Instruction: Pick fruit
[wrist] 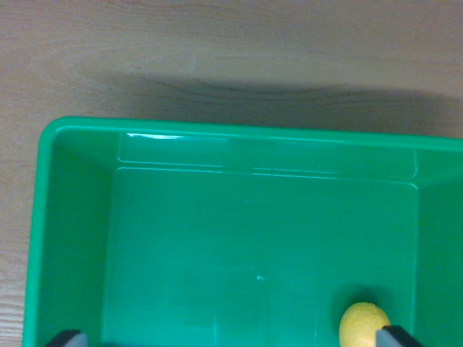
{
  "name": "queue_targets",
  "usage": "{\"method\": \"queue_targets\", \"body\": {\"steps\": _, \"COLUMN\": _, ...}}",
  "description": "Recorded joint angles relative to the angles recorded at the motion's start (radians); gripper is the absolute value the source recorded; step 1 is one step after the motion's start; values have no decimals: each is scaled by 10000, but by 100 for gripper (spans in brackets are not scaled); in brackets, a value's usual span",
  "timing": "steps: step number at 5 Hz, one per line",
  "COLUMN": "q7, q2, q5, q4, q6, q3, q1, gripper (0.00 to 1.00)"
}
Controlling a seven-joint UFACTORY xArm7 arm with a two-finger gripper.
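A yellow lemon (362, 327) lies on the floor of a green plastic bin (79, 130), near the wrist view's bottom right corner and cut off by the lower edge. My gripper (233, 340) hangs over the bin and is open. Only its two dark fingertips show at the bottom edge, one at the wrist view's left (69, 338) and one at the right (399, 336). The lemon shows just inside the right fingertip in the view, while the left one is far away. Whether the right fingertip touches the fruit is unclear.
The bin stands on a light wooden table (217, 43), which shows along the top and down the wrist view's left. The bin's far wall and left wall rise around the floor, and its right side runs out of view.
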Motion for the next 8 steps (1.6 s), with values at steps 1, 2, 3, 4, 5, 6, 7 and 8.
{"method": "queue_targets", "body": {"steps": 1, "q7": 0, "q2": 0, "q5": 0, "q4": 0, "q6": 0, "q3": 0, "q1": 0, "gripper": 0}}
{"method": "queue_targets", "body": {"steps": 2, "q7": 12, "q2": 108, "q5": -49, "q4": -236, "q6": -264, "q3": -56, "q1": -49, "gripper": 0}}
{"method": "queue_targets", "body": {"steps": 3, "q7": 12, "q2": 108, "q5": -49, "q4": -236, "q6": -264, "q3": -56, "q1": -49, "gripper": 0}}
{"method": "queue_targets", "body": {"steps": 4, "q7": 26, "q2": 237, "q5": -107, "q4": -516, "q6": -578, "q3": -122, "q1": -107, "gripper": 0}}
{"method": "queue_targets", "body": {"steps": 5, "q7": 26, "q2": 237, "q5": -107, "q4": -516, "q6": -578, "q3": -122, "q1": -107, "gripper": 0}}
{"method": "queue_targets", "body": {"steps": 6, "q7": 42, "q2": 375, "q5": -169, "q4": -817, "q6": -916, "q3": -193, "q1": -170, "gripper": 0}}
{"method": "queue_targets", "body": {"steps": 7, "q7": 42, "q2": 375, "q5": -169, "q4": -817, "q6": -916, "q3": -193, "q1": -170, "gripper": 0}}
{"method": "queue_targets", "body": {"steps": 8, "q7": 59, "q2": 536, "q5": -242, "q4": -1166, "q6": -1308, "q3": -275, "q1": -242, "gripper": 0}}
